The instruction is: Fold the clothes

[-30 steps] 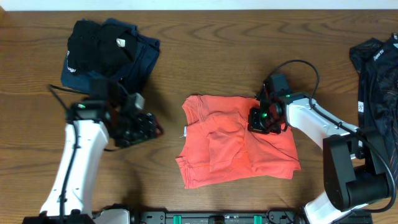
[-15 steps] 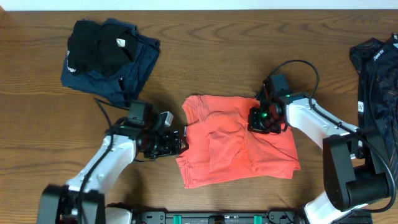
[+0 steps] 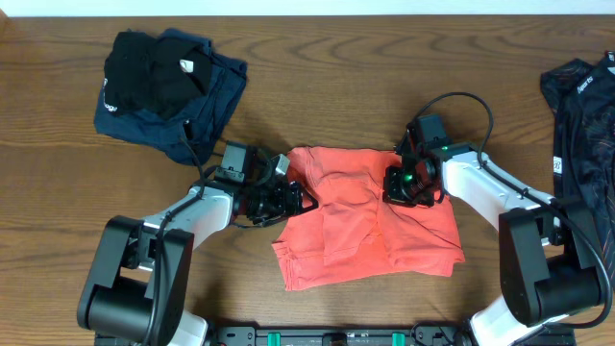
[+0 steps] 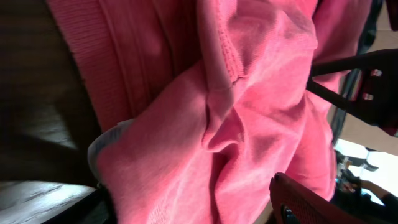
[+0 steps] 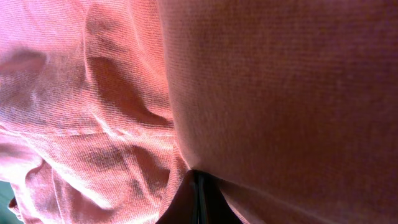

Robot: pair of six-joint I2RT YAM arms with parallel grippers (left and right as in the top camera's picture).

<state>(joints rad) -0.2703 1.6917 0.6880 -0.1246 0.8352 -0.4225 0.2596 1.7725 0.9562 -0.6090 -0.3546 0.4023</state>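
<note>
**Item: orange-red T-shirt [image 3: 357, 229].** Lies partly folded and rumpled on the desk [image 3: 336, 86], midway along the near edge. Ribbed collar and white label face the left side.

**Left pincer [image 3: 291, 200].** Jaws apart, set low at the shirt's left edge by the collar. The wrist view shows bunched cloth and collar rib between the two fingers; nothing is gripped yet.

**Right pincer [image 3: 411, 186].** Fingers together on the shirt's far side, right of centre. The wrist view shows cloth drawn into the tips, so it reads as clamped on a thin fold of the shirt.

**Other stock.** Navy and black pile [image 3: 165, 82] at the far left corner. Dark garment [image 3: 579, 115] at the right edge. Both lie well apart from the shirt.

**Hazards, as judged.**
- The left jaws may close on the collar rib alone, or on several layers at once; the fold would then drag crooked.
- The right hold is slight, and a pull from the left side could slip it free.
- Opposed pulls could open the layers already laid over.
- The shirt may slide across the desk instead of creasing.
</note>
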